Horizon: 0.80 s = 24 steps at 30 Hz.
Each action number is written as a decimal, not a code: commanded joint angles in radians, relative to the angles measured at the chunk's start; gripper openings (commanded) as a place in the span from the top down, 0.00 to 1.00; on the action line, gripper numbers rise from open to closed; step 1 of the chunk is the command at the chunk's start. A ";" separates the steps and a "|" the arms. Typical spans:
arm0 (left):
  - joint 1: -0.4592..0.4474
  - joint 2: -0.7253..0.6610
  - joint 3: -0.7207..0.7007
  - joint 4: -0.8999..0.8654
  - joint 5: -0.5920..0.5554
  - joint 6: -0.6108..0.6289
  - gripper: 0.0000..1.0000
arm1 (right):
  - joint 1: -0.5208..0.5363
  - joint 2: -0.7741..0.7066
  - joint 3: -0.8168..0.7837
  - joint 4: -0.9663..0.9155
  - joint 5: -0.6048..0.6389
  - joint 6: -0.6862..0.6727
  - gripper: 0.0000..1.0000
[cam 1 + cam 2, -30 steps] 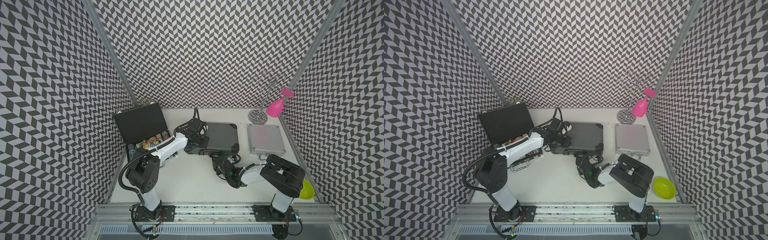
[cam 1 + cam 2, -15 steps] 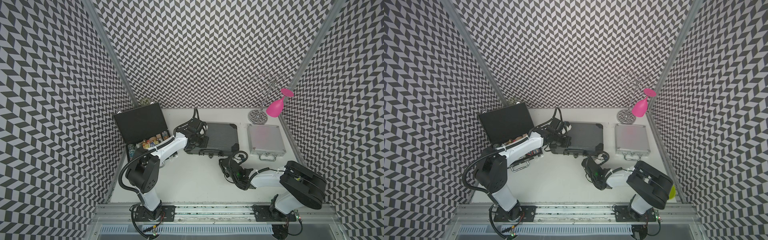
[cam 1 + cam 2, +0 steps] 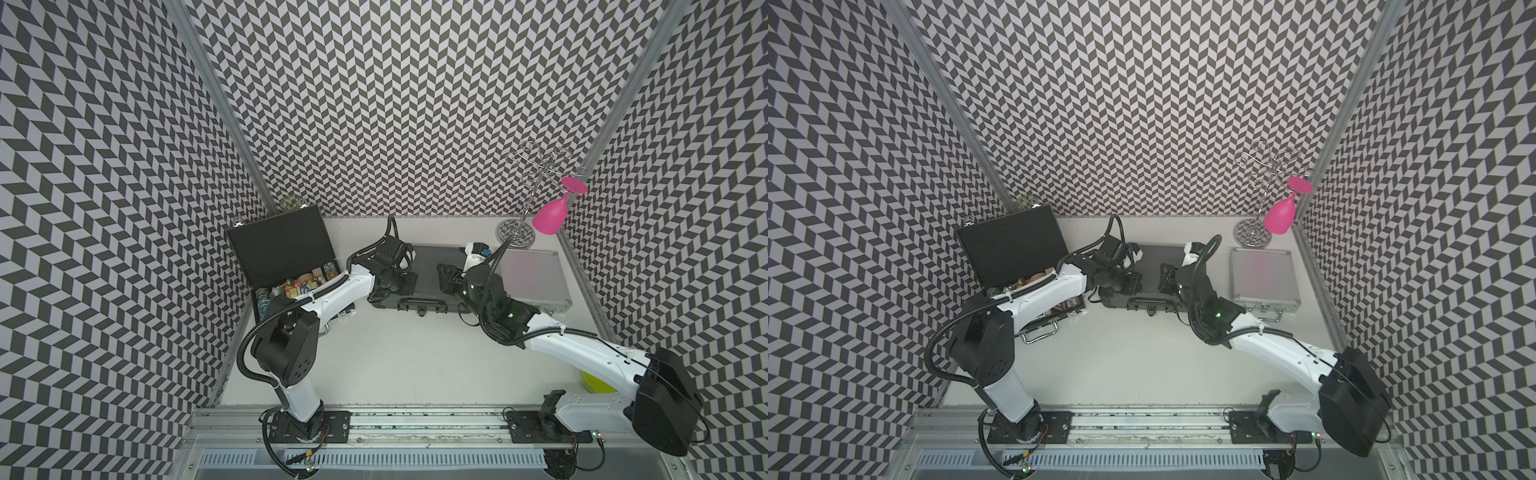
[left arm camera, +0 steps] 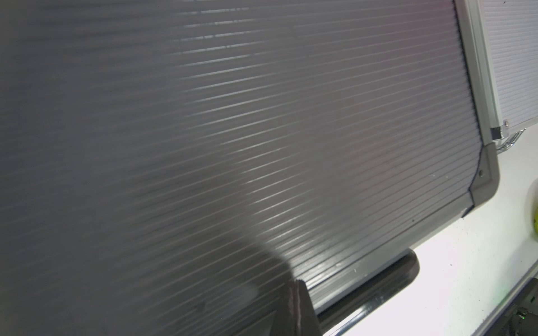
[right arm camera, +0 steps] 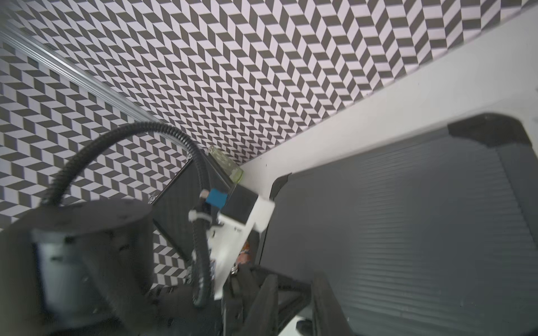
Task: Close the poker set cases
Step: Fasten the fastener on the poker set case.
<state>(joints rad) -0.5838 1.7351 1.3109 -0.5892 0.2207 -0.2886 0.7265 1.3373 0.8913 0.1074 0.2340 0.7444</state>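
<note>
matt ribbed grey case point(image 3: 424, 270), shiny alu case point(image 3: 536, 274)

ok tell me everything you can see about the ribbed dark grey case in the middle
The dark grey case lies flat on the white table with its lid shut, between the open black case and the silver case close beside it. The lid is finely ribbed and plastic-looking, with smooth corner caps. A dark handle and latches sit on its front edge. The shut left gripper sits on or just above the lid; the right gripper hangs over its right half, contact unclear.
</note>
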 commanded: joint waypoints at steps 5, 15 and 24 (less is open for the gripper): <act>0.007 0.031 -0.014 -0.083 -0.024 0.000 1.00 | -0.089 0.223 0.147 -0.073 -0.327 -0.195 0.78; 0.019 0.035 -0.016 -0.072 -0.021 -0.003 1.00 | -0.091 0.383 0.248 -0.161 -0.360 -0.273 0.78; 0.036 0.027 -0.036 -0.062 -0.018 -0.004 1.00 | -0.091 0.366 0.229 -0.301 -0.371 -0.334 0.67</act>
<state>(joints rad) -0.5632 1.7363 1.3094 -0.5903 0.2272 -0.2893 0.6361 1.7275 1.1210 -0.0902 -0.1360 0.4622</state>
